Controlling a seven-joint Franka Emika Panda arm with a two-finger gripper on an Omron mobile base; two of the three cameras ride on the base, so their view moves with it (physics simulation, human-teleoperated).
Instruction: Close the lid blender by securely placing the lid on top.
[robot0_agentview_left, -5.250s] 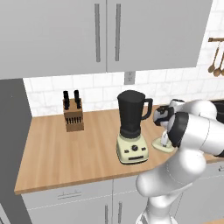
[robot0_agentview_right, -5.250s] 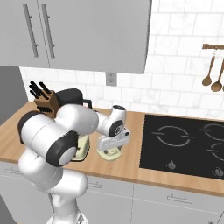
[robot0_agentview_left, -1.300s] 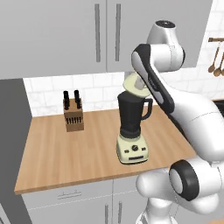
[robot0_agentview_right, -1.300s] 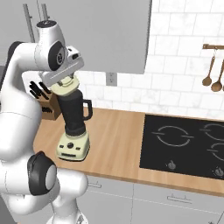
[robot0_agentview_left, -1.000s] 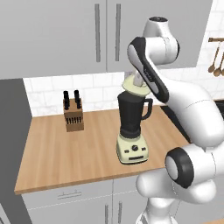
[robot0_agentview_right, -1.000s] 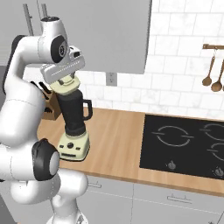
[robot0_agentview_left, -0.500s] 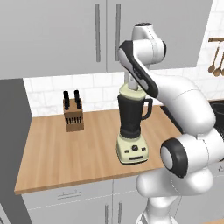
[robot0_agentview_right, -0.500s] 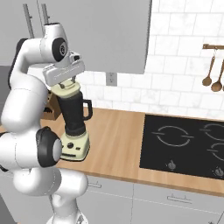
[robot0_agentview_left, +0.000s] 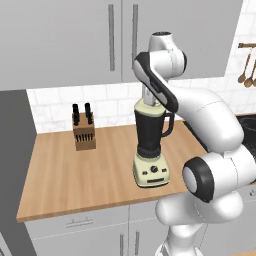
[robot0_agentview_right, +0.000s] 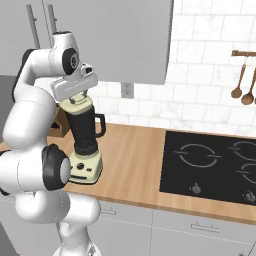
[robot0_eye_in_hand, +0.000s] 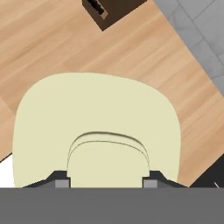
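Bright, even, rendered kitchen light with no glare. Soft shadows sit under the cabinets. Edges look slightly soft, with no distortion.

We see bare counter between the knife block and the blender, and more between the blender and the hob. Overhead, the wall cabinets bound the room above the jar; the arm occupies that gap.

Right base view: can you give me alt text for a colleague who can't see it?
The gripper holds the cream lid on top of the dark blender on a wooden counter, black cooktop to the right.
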